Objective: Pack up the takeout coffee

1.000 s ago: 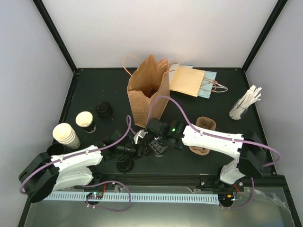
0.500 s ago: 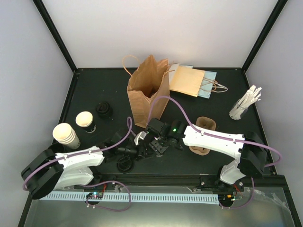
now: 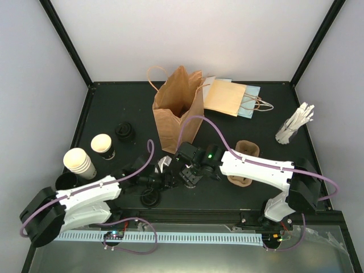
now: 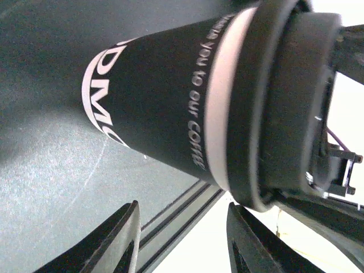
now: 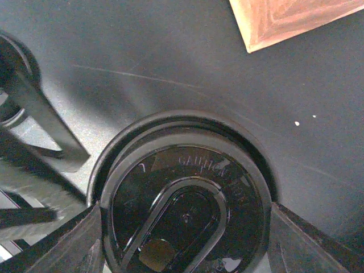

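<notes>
Paper bag [image 3: 176, 111] stands open at the back, cup carrier [image 3: 243, 165] by your right arm shows no cup: packing's barely begun, I'd say. Lidded cup [image 4: 159, 108] sits mid-table, your right gripper [image 5: 185, 227] clamped on its lid [image 5: 170, 165], left gripper [image 4: 182, 210] open beside it. Second cup [image 3: 103, 145] waits lidless, far left.

White shells and black joints cover the left arm [image 3: 85, 196] and right arm [image 3: 259, 166], with purple cables [image 3: 196, 122] looping along both. The left gripper [image 4: 182, 210] is black. Below the brown bag [image 3: 177, 108] glows a green dot [image 3: 209, 152], possibly a lamp.
</notes>
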`<act>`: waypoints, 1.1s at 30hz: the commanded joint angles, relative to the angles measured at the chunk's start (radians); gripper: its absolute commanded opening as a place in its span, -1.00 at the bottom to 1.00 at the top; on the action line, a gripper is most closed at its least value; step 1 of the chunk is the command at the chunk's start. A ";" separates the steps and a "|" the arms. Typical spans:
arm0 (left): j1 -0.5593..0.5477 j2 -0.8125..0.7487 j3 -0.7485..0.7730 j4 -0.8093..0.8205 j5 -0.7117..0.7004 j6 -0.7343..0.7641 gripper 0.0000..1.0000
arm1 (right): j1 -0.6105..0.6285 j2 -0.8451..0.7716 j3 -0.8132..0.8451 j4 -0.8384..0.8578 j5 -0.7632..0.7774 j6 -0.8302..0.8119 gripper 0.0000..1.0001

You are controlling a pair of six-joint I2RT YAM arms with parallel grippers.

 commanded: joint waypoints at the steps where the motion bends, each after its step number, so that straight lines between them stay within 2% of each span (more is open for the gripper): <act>1: 0.010 -0.092 0.116 -0.217 -0.075 0.101 -0.12 | 0.003 0.027 -0.049 -0.081 -0.010 -0.004 0.40; 11: 0.082 -0.200 0.150 -0.362 -0.104 0.181 -0.12 | 0.002 -0.028 -0.037 -0.075 0.003 -0.035 0.39; 20: 0.150 -0.263 0.200 -0.433 -0.122 0.266 -0.08 | 0.006 -0.086 -0.029 -0.076 -0.054 -0.171 0.38; 24: 0.179 -0.234 0.222 -0.424 -0.076 0.303 -0.06 | 0.033 -0.098 -0.023 -0.067 -0.087 -0.225 0.35; 33: 0.207 -0.073 0.267 -0.373 0.091 0.350 -0.09 | 0.076 -0.047 -0.028 -0.060 -0.072 -0.227 0.35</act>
